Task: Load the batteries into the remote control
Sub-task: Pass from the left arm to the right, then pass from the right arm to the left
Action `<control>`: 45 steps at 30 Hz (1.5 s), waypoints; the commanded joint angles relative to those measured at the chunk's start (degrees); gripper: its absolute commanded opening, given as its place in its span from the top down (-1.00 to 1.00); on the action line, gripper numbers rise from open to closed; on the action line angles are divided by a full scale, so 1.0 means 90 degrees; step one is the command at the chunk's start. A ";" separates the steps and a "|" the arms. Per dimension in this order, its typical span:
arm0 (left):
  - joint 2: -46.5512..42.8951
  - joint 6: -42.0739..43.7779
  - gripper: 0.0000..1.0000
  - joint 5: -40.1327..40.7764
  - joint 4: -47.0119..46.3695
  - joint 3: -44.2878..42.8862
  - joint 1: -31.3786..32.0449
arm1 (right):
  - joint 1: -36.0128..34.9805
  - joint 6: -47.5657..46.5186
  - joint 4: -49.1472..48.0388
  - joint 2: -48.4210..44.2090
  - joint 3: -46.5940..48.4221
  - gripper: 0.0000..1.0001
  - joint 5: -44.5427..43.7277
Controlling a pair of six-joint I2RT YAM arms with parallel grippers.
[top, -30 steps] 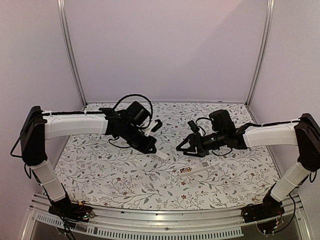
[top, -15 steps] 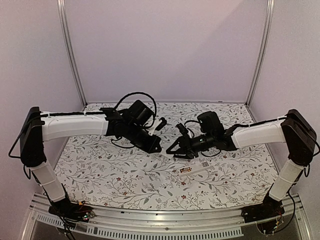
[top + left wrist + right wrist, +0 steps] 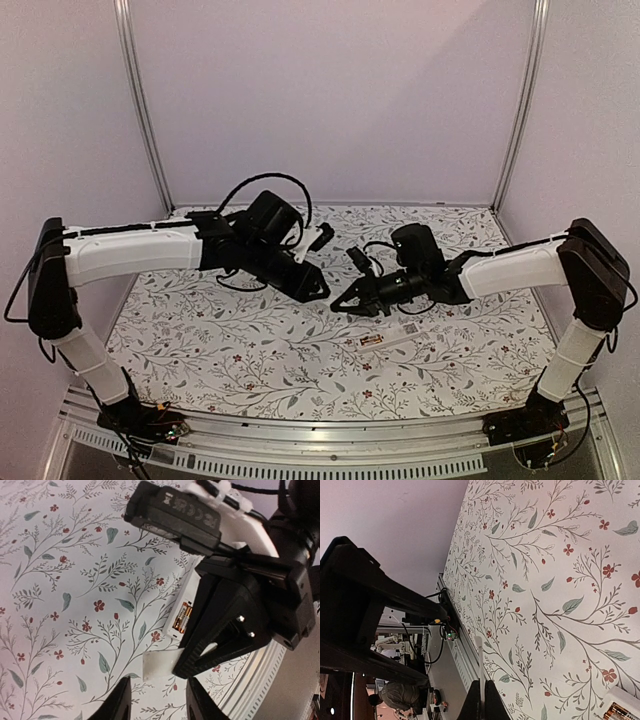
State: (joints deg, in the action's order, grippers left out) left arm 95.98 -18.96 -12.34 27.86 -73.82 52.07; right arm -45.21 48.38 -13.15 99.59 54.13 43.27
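Up close only, left gripper [image 3: 159,694] parted, right gripper [image 3: 481,692] clamped on white sliver [image 3: 160,666]; batteries [image 3: 181,621] in remote control [image 3: 191,592]

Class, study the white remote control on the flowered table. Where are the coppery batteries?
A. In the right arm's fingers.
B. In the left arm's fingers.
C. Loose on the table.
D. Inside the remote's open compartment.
D: the batteries lie in the open compartment of the remote control; the right fingers pinch only a thin white cover.

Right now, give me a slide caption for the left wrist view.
Right gripper pinching a white plastic piece near the remote, batteries showing.
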 commanded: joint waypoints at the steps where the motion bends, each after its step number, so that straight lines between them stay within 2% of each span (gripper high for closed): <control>1: -0.0730 0.0177 -0.07 -0.0175 0.0031 0.0141 -0.0035 | -0.0006 -0.0784 0.0490 -0.0468 -0.0101 1.00 -0.0058; 3: -0.1033 0.0221 -0.36 -0.0454 0.0063 0.0254 -0.0170 | -0.0015 -0.1336 0.1048 -0.0773 -0.0094 0.99 -0.0264; 8: -0.1899 0.0071 -0.64 -0.1334 -0.0510 0.0890 -0.0523 | -0.0128 -0.3596 0.2774 -0.1768 0.0041 0.94 -0.1825; 12: -0.2159 -0.0415 -0.66 -0.1852 -0.0793 0.1024 -0.0657 | -0.0676 -0.5032 0.3300 -0.2643 -0.0061 0.91 -0.3451; 15: -0.2031 -0.0639 -0.58 -0.2682 -0.0840 0.0899 -0.0659 | -0.1240 -0.6101 0.3329 -0.3234 -0.0238 0.91 -0.4560; 18: -0.1903 -0.0856 -0.48 -0.3482 -0.0954 0.0867 -0.0659 | -0.1747 -0.6768 0.3064 -0.3756 -0.0486 0.94 -0.5417; 21: -0.1799 -0.0973 -0.39 -0.3724 -0.0889 0.0826 -0.0652 | -0.2210 -0.7157 0.3008 -0.4052 -0.0524 1.00 -0.5976; 22: -0.1789 -0.0920 -0.33 -0.3753 -0.0859 0.0835 -0.0650 | -0.2241 -0.7201 0.3041 -0.4086 -0.0505 1.00 -0.6034; 25: -0.1931 -0.0548 -0.33 -0.3673 -0.1176 0.1094 -0.0615 | -0.2252 -0.7194 0.3195 -0.4072 -0.0408 1.00 -0.5785; 29: -0.2257 -0.0497 -0.55 -0.3570 -0.2650 0.1865 -0.0462 | -0.2372 -0.6963 0.3367 -0.4195 -0.0077 1.00 -0.4621; 31: -0.2215 -0.0511 -0.67 -0.3955 -0.2930 0.1998 -0.0398 | -0.2670 -0.7161 0.3554 -0.4382 0.0071 1.00 -0.4472; 34: -0.1785 -0.0425 -0.68 -0.4759 -0.2528 0.1547 -0.0197 | -0.2921 -0.7490 0.4084 -0.4450 0.0484 1.00 -0.4241; 37: -0.1570 -0.0249 -0.74 -0.5109 -0.2314 0.1252 0.0214 | -0.3182 -0.7574 0.4288 -0.4428 0.0754 1.00 -0.4089; 45: -0.1284 -0.0785 -0.71 -0.6011 -0.2704 0.0645 0.0781 | -0.3512 -0.7707 0.4539 -0.4326 0.1150 1.00 -0.4040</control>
State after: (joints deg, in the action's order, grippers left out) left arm 83.57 -23.90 -60.97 6.42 -65.28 57.43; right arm -75.55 -19.38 24.16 60.01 62.52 6.07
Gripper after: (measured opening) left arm 0.863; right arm 0.008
